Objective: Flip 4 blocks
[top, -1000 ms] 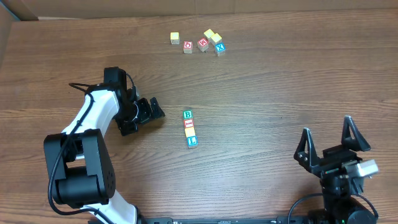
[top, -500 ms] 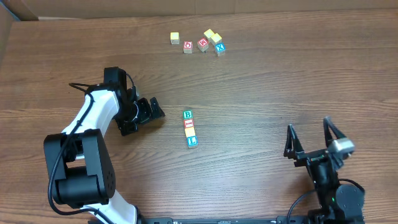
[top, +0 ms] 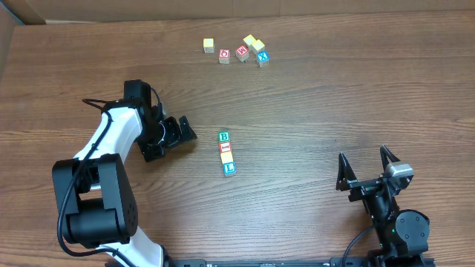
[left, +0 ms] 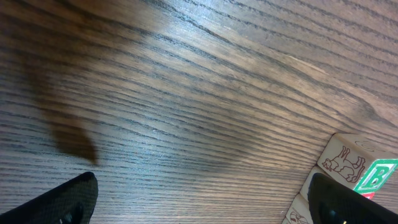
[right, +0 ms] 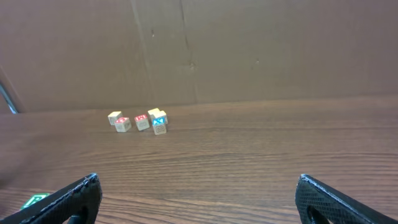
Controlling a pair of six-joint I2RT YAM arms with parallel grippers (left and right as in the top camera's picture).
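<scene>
Your four blocks [top: 226,153] lie in one short row near the middle of the surface [top: 319,96], each touching the next. From far to near, they show a green B [top: 224,137], a red mark, a yellow face and a blue L [top: 228,168]. Your left end effector [top: 185,132] is near the row, on its left side, wide and holding nothing. Your right end effector [top: 364,159] is well apart at the near right, also wide and empty. A loose group of other blocks [top: 237,50] sits at the far side.
</scene>
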